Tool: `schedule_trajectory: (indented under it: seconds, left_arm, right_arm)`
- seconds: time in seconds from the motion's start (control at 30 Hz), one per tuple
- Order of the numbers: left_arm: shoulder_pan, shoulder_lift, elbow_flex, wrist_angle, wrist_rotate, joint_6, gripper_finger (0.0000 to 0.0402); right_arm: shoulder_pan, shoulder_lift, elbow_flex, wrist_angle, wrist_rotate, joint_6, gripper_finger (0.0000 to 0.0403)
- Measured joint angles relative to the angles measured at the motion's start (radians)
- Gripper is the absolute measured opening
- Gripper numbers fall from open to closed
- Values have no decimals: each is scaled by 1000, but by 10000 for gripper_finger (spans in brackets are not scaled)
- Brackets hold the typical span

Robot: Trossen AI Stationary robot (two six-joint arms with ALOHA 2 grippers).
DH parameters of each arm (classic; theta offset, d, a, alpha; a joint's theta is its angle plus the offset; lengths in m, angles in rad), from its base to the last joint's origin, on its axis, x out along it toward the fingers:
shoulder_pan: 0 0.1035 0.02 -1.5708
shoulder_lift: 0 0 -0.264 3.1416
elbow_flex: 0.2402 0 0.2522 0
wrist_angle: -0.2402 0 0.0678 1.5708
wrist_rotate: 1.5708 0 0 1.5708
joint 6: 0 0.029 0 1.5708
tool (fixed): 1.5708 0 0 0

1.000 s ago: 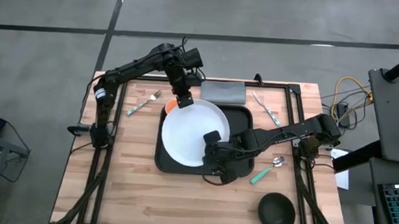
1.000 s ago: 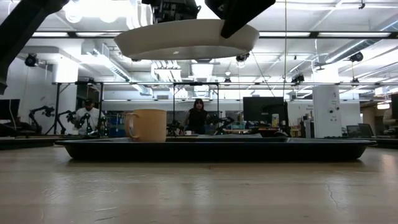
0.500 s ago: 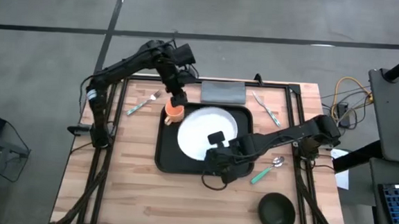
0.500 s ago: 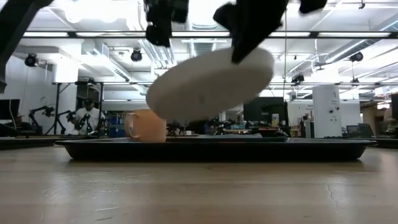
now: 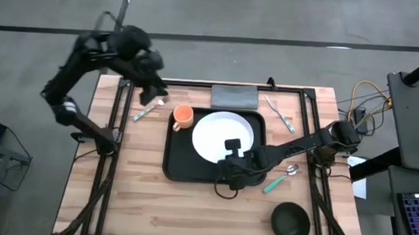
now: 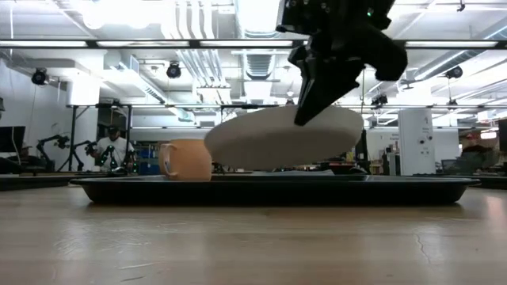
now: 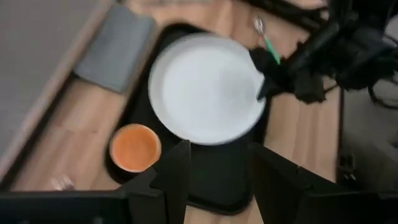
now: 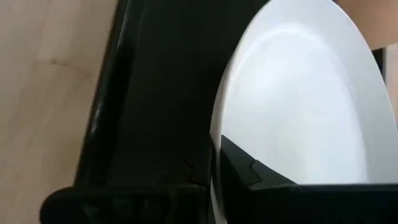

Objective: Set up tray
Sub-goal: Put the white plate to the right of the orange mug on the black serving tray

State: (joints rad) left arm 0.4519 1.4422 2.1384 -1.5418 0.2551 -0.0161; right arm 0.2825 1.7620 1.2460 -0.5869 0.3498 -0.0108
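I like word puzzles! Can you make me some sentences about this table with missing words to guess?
1. The right hand grips the rim of the round white ____.
2. The plate hangs tilted above the black ____.
3. On the tray, next to the plate, stands an orange ____.
4. Off the tray, at the table's back edge, lies a flat ____ napkin.

Missing words: plate, tray, cup, grey

Probably a robotics lab — ceiling ducts (image 6: 198,59), robot arms (image 6: 59,146), seated person (image 6: 105,146).
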Motion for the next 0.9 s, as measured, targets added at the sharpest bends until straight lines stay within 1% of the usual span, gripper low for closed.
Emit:
schedule_trajectory:
  seconds: [0.1,0.23,0.33,0.57,0.83,0.9]
  left_arm:
    - [0,-51,-10,12,-53,-37,136]
    - [0,-73,-41,24,-73,-42,137]
    - [0,-72,-74,37,-77,-43,137]
    - [0,-71,-108,50,-77,-43,137]
    - [0,-73,-137,50,-75,-43,137]
    - [0,-73,-140,51,-75,-43,137]
  right_arm:
    - [2,-5,-32,52,5,22,8]
    - [2,-5,-79,130,20,44,8]
    - [2,-5,-113,197,27,45,8]
    - [1,19,-149,262,55,56,8]
    - [2,67,-155,325,34,35,8]
    - [1,82,-155,340,8,30,8]
